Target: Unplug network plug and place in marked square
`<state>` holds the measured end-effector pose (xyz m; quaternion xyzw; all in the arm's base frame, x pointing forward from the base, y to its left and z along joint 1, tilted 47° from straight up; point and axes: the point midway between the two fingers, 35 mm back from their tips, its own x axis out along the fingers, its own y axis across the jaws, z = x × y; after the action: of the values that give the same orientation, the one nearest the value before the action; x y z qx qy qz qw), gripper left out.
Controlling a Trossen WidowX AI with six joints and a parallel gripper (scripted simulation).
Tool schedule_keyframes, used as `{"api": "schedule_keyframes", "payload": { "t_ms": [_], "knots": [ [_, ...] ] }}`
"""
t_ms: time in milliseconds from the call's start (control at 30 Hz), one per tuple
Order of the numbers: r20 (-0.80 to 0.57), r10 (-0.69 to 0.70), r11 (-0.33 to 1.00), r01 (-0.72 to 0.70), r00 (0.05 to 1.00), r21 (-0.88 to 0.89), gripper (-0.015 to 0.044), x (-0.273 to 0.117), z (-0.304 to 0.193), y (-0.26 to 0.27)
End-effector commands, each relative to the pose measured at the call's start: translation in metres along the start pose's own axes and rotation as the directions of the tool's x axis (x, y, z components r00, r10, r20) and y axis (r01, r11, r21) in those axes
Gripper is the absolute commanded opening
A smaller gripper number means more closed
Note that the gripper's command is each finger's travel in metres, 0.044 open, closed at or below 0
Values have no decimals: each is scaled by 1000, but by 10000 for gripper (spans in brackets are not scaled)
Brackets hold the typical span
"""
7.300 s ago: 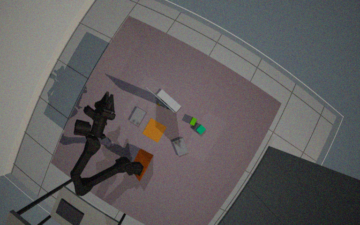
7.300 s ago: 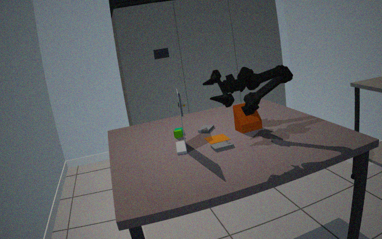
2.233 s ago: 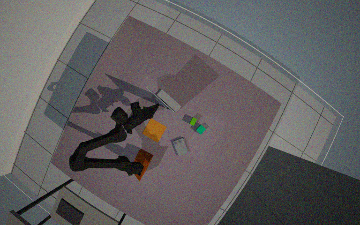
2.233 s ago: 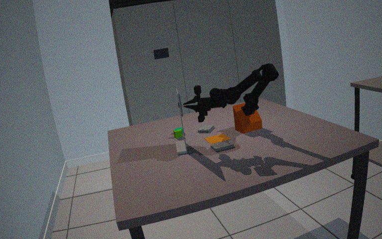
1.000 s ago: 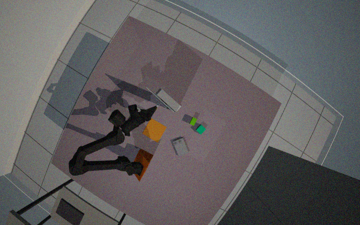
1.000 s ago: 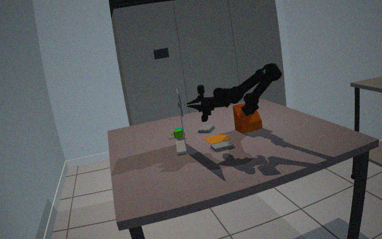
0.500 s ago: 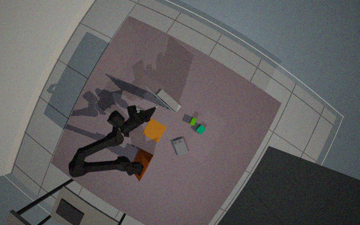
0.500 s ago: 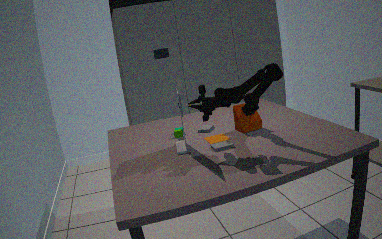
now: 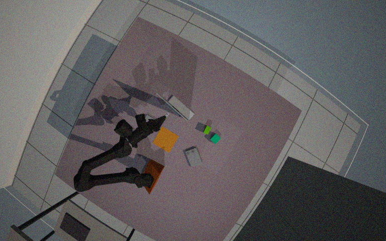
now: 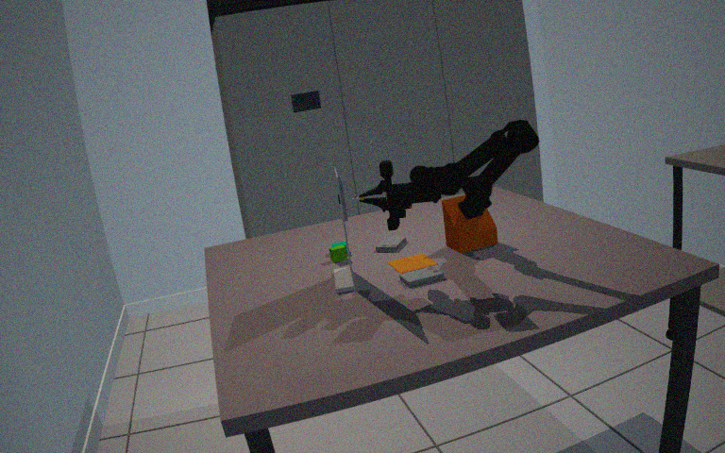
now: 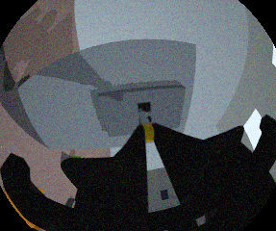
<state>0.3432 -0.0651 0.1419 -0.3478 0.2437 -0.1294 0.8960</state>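
Note:
The upright grey panel [image 9: 172,106] [image 10: 344,213] [image 11: 142,60] stands across from the arm. Its dark socket opening [image 11: 143,105] shows in the wrist view. My gripper [image 9: 165,117] [image 10: 360,198] [image 11: 147,129] is shut on the plug, high above the table and a short way in front of the panel. The small pale plug [image 9: 167,114] [image 11: 145,116] sticks out past the fingertips, out of the socket; a yellow part [image 11: 149,133] shows between the fingers. The marked orange square [image 9: 165,139] [image 10: 412,262] lies on the table, below and to one side of the gripper.
The panel has a pale foot block [image 9: 180,107] [image 10: 344,279]. A green block [image 9: 207,129] [image 10: 338,254] and a teal block [image 9: 215,138] stand beside the panel. One grey box [image 9: 193,156] [image 10: 391,245] lies beyond the square, another [image 10: 422,276] beside it. An orange block [image 9: 156,171] [image 10: 467,229] is at the arm's base.

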Motion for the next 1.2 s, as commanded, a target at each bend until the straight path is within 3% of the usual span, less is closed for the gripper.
{"api": "schedule_keyframes", "payload": {
  "t_ms": [0, 1167],
  "knots": [
    [-4, -4, 1000, 4, 1000, 3, 0, -3, -1, 0],
    [-4, -3, 1000, 3, 1000, 3, 0, -17, -3, 0]
  ]
}}
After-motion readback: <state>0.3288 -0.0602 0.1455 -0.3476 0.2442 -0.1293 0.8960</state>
